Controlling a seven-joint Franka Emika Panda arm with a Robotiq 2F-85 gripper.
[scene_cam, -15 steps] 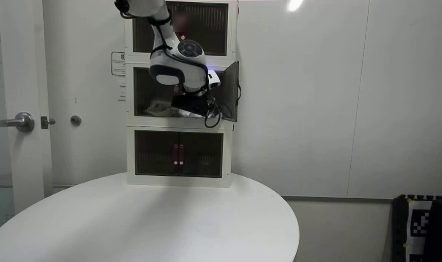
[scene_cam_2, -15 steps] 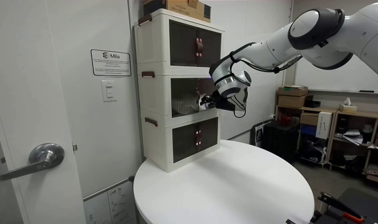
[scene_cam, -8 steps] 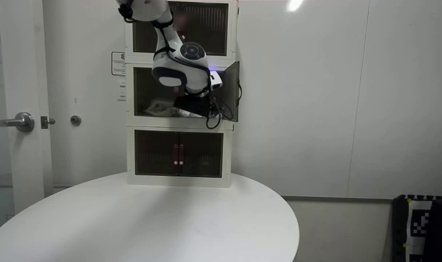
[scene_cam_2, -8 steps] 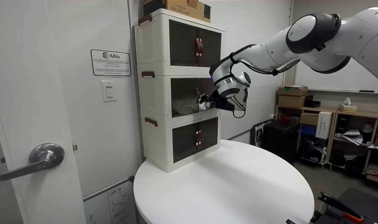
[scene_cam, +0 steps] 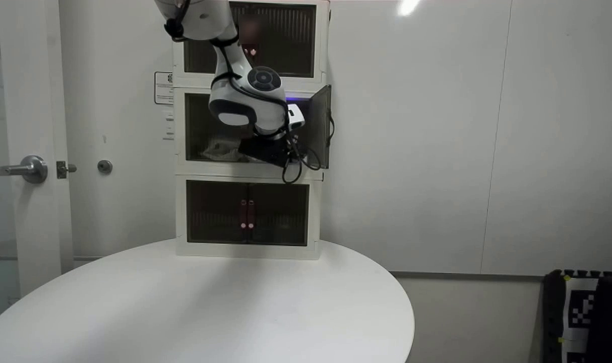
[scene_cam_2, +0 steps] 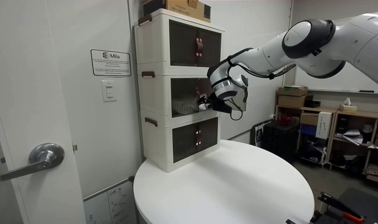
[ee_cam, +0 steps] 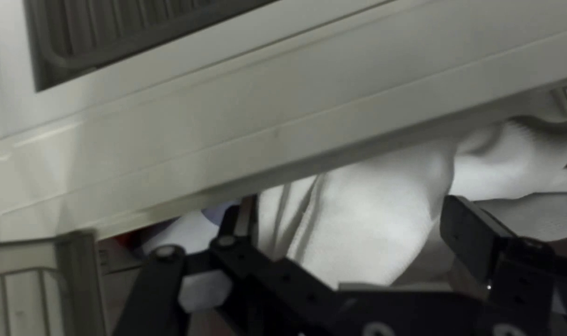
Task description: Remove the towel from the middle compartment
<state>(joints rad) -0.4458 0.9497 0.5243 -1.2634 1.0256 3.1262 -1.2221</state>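
The white towel [ee_cam: 372,219] lies folded in the middle compartment [scene_cam: 210,168]. In the wrist view it fills the space between the fingers, and part of it runs behind the frame edge. In an exterior view a pale bit of fabric [scene_cam: 220,150] shows dimly through the left pane. My gripper [ee_cam: 351,224] is open, one finger on each side of a towel fold; I cannot tell whether they touch it. In an exterior view the gripper [scene_cam_2: 204,102] reaches into the opening. The compartment's door [scene_cam: 320,128] on the arm's right stands open there.
The cabinet's pale front frame [ee_cam: 265,116] runs close past the fingers in the wrist view. The open ribbed door [ee_cam: 24,303] is at its lower left. The upper [scene_cam_2: 195,43] and bottom [scene_cam_2: 195,140] compartments are closed. A round white table [scene_cam_2: 226,186] stands below.
The arm has lowered slightly, and the gripper has dipped a little at the middle compartment. The open door and the cabinet have not visibly moved.
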